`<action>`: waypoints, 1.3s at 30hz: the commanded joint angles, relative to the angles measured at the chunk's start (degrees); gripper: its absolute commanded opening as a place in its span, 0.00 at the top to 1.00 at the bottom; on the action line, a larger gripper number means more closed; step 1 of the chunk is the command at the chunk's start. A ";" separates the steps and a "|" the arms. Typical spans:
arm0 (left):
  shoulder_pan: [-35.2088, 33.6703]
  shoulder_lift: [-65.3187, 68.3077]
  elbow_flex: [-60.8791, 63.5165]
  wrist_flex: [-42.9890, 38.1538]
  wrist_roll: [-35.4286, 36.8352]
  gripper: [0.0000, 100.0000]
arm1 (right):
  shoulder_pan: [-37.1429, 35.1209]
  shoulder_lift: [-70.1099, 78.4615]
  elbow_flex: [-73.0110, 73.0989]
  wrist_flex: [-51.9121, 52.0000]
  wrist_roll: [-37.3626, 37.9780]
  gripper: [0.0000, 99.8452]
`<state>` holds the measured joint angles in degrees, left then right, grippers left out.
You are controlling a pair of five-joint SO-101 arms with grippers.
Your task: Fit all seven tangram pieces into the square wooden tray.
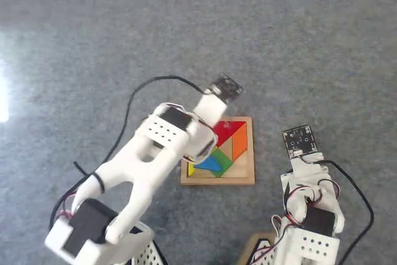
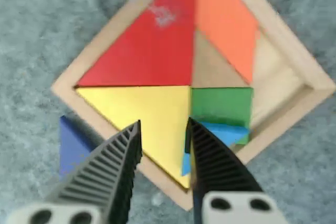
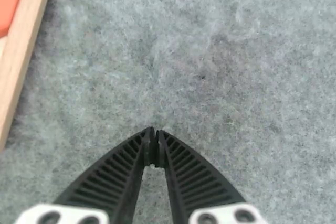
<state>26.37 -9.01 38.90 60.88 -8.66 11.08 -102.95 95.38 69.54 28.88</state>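
In the high view, the left arm (image 1: 142,172) is stretching out over the square wooden tray (image 1: 250,153), which is lying on the grey felt-covered worktop (image 1: 310,60). The right arm (image 1: 307,212) is sitting beside the tray, clear of it.

In the left wrist view, the left tool (image 2: 164,124) is hanging over one corner of the tray, jaws parted and holding nothing. Below it the large yellow triangle (image 2: 147,111), large red triangle (image 2: 152,51), orange parallelogram (image 2: 226,19), small tan triangle (image 2: 212,66) and green square (image 2: 220,103) are lying flat and edge to edge. All are thin painted wood with smooth, slightly glossy faces. The light blue piece (image 2: 223,132) is sitting crooked between the green square and the rim, seemingly not flat. The dark blue piece (image 2: 71,142) is lying outside on the felt, just beside the rim. A patch of bare tray floor is showing beside the orange parallelogram and the green square.

The risk, as I am judging it, is twofold. Pressing on the crooked piece is likely to tip the green square up or shove its neighbours out of line. The slick, thin dark blue piece is offering little edge to pinch, so it may be sliding on the felt or slipping free mid-carry.

In the right wrist view, the right tool (image 3: 153,134) is hovering over the felt, jaws pressed together and empty, with the tray's pale rim (image 3: 18,51) near.
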 commanded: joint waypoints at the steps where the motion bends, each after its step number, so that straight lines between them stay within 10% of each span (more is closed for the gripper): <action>1: 2.90 0.35 -0.57 -1.85 -0.18 0.87 | -0.66 -0.75 1.05 0.13 0.00 0.98; 39: 1.41 -9.05 -0.31 2.90 -2.46 0.87 | -0.57 -0.75 1.05 0.13 0.00 0.98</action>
<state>28.13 -15.43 41.10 63.08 -10.59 11.08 -102.95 95.38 69.54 28.88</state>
